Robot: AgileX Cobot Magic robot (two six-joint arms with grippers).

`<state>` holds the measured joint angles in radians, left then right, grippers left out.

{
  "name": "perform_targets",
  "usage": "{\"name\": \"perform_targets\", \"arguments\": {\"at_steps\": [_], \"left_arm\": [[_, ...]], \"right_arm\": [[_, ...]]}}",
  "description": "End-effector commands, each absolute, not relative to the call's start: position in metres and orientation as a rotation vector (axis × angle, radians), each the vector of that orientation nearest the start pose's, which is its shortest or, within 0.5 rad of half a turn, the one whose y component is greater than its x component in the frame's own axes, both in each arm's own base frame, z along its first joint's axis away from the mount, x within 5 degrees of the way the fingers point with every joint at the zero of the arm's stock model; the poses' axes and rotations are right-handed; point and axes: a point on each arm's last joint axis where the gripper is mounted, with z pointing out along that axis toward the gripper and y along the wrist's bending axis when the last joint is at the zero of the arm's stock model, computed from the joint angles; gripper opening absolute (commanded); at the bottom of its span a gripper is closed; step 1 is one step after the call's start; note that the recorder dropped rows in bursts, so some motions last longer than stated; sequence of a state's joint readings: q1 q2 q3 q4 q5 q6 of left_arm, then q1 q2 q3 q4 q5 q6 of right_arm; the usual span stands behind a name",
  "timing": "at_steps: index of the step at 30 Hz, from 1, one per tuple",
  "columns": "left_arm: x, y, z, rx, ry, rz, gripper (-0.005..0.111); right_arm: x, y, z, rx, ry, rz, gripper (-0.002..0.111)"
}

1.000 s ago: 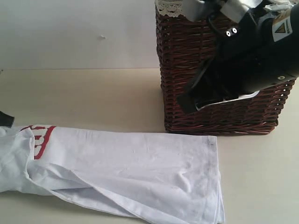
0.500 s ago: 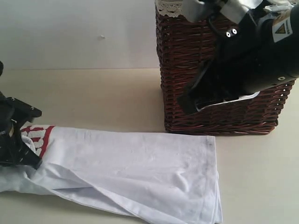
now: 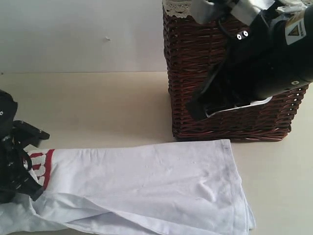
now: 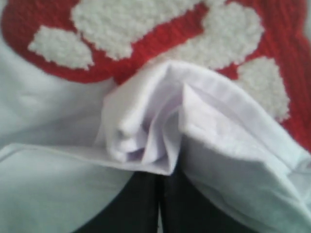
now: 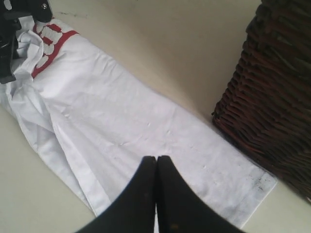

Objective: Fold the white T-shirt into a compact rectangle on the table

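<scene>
The white T-shirt (image 3: 146, 186) lies on the table (image 3: 98, 107) as one long band, folded lengthwise so that several layered edges run along its near side. The cloth is soft and lightly creased, with small puckers across the middle. At its left end the chunky red letters (image 3: 41, 164) show; in the left wrist view they are fuzzy red outlines around tufted white patches, with a bunch of plain white fabric gathered in front of them. The right end is the straight hem, which fans out a little and ends just in front of the base of the dark brown wicker basket (image 3: 186, 73); whether hem and basket touch cannot be told. The right wrist view shows faint dark marks at one corner of that hem. The left gripper (image 4: 159, 194) sits at the lettered end with its two dark fingers pressed together, pinching the bunched fold of the shirt between them. The right gripper (image 5: 156, 167) has its fingers closed flat against each other with nothing between them; it hangs in the air over the hem end of the shirt, and in the exterior view its arm crosses in front of the basket. The basket stands upright on the table near the plain white wall (image 3: 73, 34), with a cream lace trim (image 3: 177, 8) along its rim. Its opening is cut off by the frame and covered by the right arm, so what it holds cannot be made out.
</scene>
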<state>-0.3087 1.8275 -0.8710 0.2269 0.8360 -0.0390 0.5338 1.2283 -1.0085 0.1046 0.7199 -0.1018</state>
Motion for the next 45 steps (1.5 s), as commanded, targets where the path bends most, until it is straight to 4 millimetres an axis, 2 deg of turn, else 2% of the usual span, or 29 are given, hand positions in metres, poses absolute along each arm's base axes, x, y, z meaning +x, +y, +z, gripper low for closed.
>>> {"name": "perform_targets", "arguments": {"at_steps": [1,6,8,10,12,17,23,26,30,38,40,45], "left_arm": [[0.274,-0.076,0.138,0.610,3.014,0.200,0.000],[0.276,-0.078,0.175,0.557,2.823,0.129,0.000],[0.272,-0.082,0.187,0.520,2.795,0.055,0.000],[0.266,-0.088,0.191,0.577,2.802,-0.015,0.000],[0.258,-0.100,0.187,0.673,2.828,-0.086,0.000],[0.250,-0.127,0.156,0.819,2.832,-0.124,0.000],[0.239,-0.141,0.126,0.920,2.964,-0.101,0.000],[0.230,-0.144,0.121,1.038,3.026,-0.080,0.000],[0.228,-0.147,0.127,1.061,3.026,-0.081,0.000],[0.235,-0.151,0.162,0.971,2.850,-0.131,0.000],[0.236,-0.151,0.165,0.945,2.841,-0.137,0.000],[0.235,-0.149,0.164,0.971,2.846,-0.111,0.000]], "right_arm": [[0.213,0.134,0.326,-0.716,2.323,0.312,0.000],[0.218,0.137,0.318,-0.726,2.359,0.304,0.000],[0.221,0.139,0.313,-0.731,2.377,0.300,0.000],[0.223,0.141,0.309,-0.723,2.399,0.323,0.000],[0.224,0.144,0.307,-0.740,2.403,0.342,0.000],[0.223,0.145,0.306,-0.760,2.400,0.359,0.000],[0.223,0.145,0.306,-0.765,2.405,0.358,0.000],[0.223,0.145,0.306,-0.765,2.405,0.358,0.000],[0.223,0.145,0.306,-0.766,2.404,0.356,0.000],[0.225,0.146,0.304,-0.770,2.404,0.346,0.000],[0.227,0.145,0.301,-0.780,2.412,0.320,0.000],[0.245,0.144,0.268,-0.712,2.542,0.163,0.000]]}}
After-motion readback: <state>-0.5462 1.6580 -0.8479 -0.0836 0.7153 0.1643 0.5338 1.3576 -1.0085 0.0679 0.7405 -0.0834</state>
